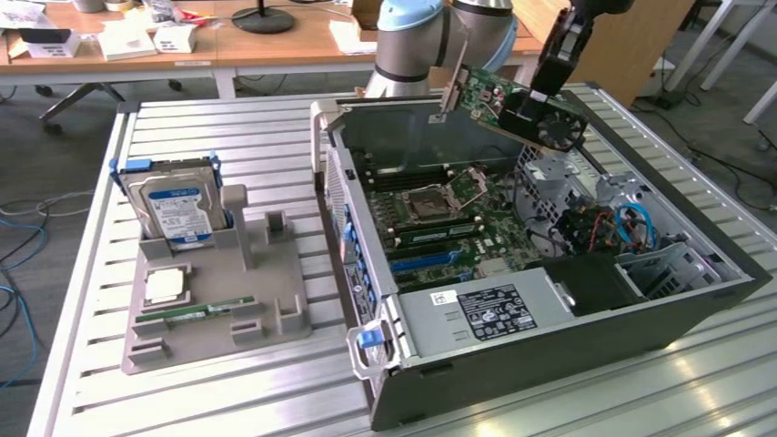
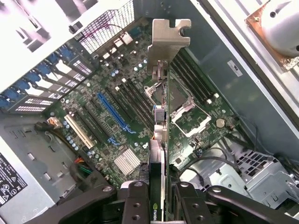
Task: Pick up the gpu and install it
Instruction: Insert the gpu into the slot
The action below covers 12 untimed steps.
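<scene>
Now | arm angled down over case [image 1: 680, 309] — pincer [image 1: 530, 107] pinching gpu [image 1: 483, 94] | gpu tilted, clear above motherboard [image 1: 449, 228]

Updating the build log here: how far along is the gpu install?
Done: the gpu is picked up, clamped edge-on in the gripper. In hand: it hangs tilted above the open computer case, clear of the motherboard. Left: seating it; the long blue slot is empty.

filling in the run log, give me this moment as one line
end effector: shut on gpu | gpu: held tilted above open computer case | install: not yet seated
</scene>
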{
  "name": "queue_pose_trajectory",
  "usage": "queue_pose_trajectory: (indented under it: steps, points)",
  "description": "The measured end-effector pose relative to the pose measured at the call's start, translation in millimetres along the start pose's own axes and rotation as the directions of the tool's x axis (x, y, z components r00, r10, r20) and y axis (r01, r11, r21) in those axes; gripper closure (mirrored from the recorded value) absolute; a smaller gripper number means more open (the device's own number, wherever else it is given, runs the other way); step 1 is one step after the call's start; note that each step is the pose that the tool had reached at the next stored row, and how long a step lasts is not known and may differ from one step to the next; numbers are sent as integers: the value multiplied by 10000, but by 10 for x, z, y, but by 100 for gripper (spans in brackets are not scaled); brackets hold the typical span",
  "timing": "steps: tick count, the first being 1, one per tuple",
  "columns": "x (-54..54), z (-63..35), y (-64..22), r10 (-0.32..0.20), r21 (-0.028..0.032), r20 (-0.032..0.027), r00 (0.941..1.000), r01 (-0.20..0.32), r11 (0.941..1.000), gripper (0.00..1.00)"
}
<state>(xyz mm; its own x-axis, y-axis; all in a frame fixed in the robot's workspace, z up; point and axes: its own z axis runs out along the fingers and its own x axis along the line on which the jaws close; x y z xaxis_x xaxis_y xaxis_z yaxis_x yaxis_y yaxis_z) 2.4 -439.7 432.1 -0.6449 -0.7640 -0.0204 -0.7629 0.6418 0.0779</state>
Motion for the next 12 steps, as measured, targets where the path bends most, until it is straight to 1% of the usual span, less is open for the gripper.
queue_pose_trajectory:
  steps: [4,5,7,8,12]
  points:
    - [0,1,0,-2,0,1,10000,2,10000,74]
    - [0,0,0,-2,-6,9,10000,2,10000,74]
    - [-1,1,0,-5,-31,54,10000,5,10000,74]
    - [-1,0,0,-7,-37,68,10000,7,10000,74]
    - [0,1,0,-89,-41,67,9999,89,10000,74]
